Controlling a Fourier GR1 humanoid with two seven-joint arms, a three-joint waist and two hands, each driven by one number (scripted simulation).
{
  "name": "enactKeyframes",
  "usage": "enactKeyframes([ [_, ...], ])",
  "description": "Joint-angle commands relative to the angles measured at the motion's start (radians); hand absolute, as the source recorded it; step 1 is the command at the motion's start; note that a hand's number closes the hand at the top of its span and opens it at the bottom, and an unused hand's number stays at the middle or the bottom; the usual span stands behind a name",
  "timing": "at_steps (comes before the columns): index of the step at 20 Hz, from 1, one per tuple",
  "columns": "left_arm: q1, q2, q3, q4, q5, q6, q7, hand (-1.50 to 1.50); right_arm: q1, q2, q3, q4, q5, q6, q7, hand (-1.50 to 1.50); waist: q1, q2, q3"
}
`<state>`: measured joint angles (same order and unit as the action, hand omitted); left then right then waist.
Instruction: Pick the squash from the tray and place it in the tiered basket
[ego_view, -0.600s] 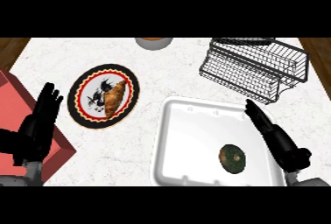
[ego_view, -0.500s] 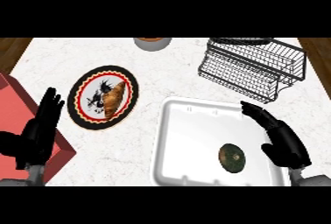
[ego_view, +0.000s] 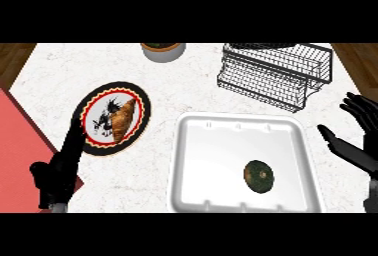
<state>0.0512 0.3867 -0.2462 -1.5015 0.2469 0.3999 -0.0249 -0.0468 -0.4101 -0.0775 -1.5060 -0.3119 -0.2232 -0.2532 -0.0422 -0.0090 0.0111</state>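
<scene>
You have on the counter: one squash (ego_view: 259, 176), one white tray (ego_view: 193, 170), one wire basket (ego_view: 277, 72), one patterned plate (ego_view: 112, 118), one pot (ego_view: 163, 50) at the far edge, one red board (ego_view: 18, 145), two hands (ego_view: 57, 175) (ego_view: 356, 145).

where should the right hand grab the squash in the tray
Take the squash across its round body, coming straight down from above. It lies low and flat on the white tray's floor, apart from the raised walls, so a sideways approach would probably meet the rim. The right hand is open just off the tray's right edge, nearest to it.
</scene>
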Motion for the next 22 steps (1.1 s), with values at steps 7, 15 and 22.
enactKeyframes([
  [7,0.038,-0.089,-0.055,0.112,-0.042,0.010,-0.021,0.00,0.271,-0.095,-0.042,-0.214,-0.033,0.147,0.002,-1.50,0.012,0.007,-0.014],
  [15,0.018,-0.086,-0.068,0.074,-0.070,0.030,0.035,0.00,0.401,-0.376,0.096,-0.430,0.250,0.199,0.270,-1.50,0.015,0.009,-0.018],
  [22,0.037,-0.102,-0.092,0.048,-0.080,0.019,0.047,0.00,0.427,-0.422,0.180,-0.670,0.526,0.081,0.626,-1.50,0.034,0.008,-0.016],
])
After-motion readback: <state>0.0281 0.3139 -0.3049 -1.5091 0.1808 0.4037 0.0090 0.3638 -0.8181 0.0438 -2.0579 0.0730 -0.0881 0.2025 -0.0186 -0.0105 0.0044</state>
